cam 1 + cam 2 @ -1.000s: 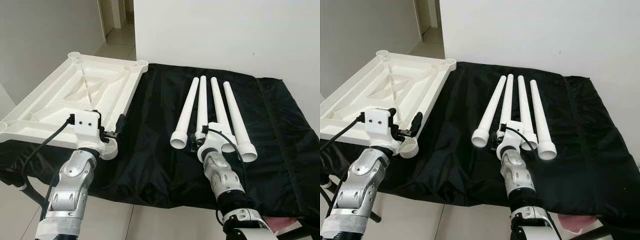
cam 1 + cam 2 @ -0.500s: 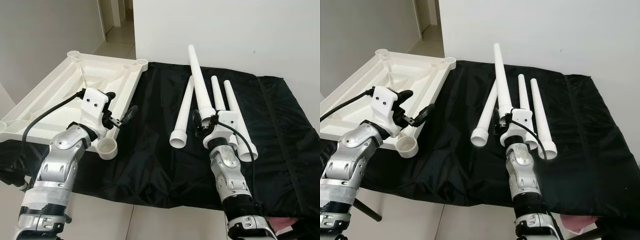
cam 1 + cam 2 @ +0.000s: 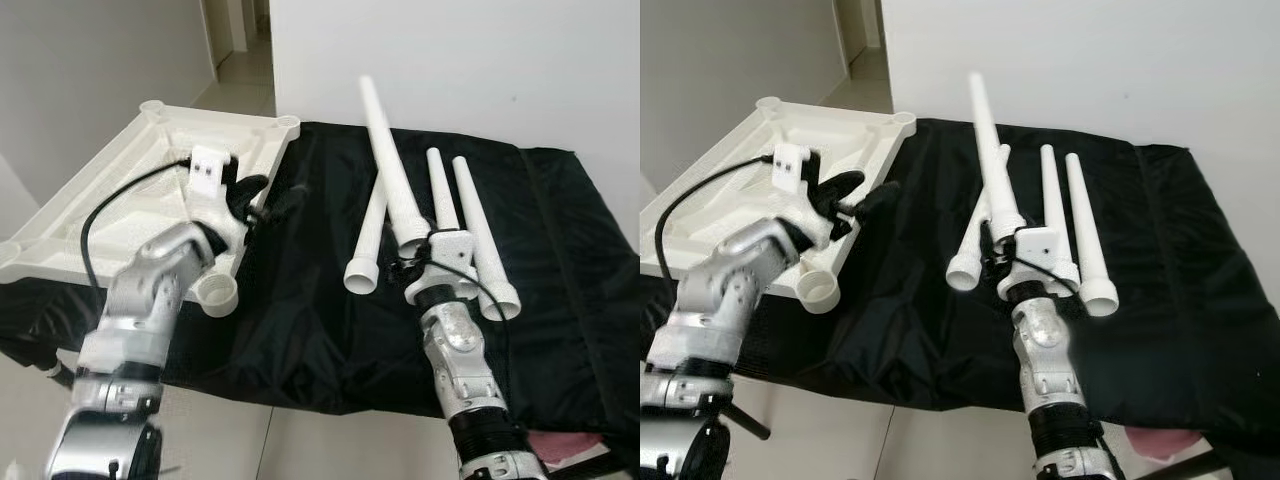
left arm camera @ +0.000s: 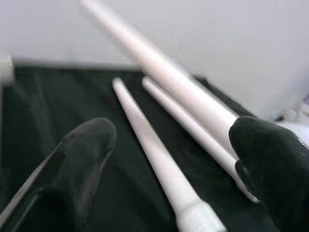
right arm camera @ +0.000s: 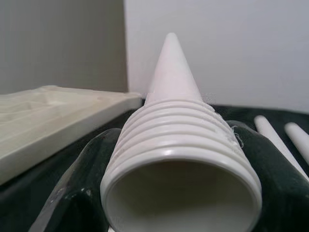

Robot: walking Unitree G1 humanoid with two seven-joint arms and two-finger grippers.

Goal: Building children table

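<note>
The white tabletop [image 3: 120, 200] lies upside down at the left on a black cloth, its near corner socket [image 3: 218, 295] facing up. My left gripper [image 3: 275, 195] hovers open by the tabletop's right edge, holding nothing; its fingers [image 4: 87, 145] frame the legs in the left wrist view. My right gripper [image 3: 415, 255] is shut on a white tapered leg [image 3: 385, 150] that tilts up and away. The leg's threaded end [image 5: 178, 145] sits between the pads. Three more legs [image 3: 440, 190] lie side by side on the cloth.
The black cloth [image 3: 300, 300] covers the whole table and hangs over its front edge. A white wall [image 3: 450, 60] stands right behind it, with a doorway [image 3: 240, 40] at the back left. Something pink [image 3: 560, 445] lies on the floor at the lower right.
My right gripper has lifted one leg off the cloth and tilted it upward. My left arm has risen from the tabletop's near corner and swung to its right edge.
</note>
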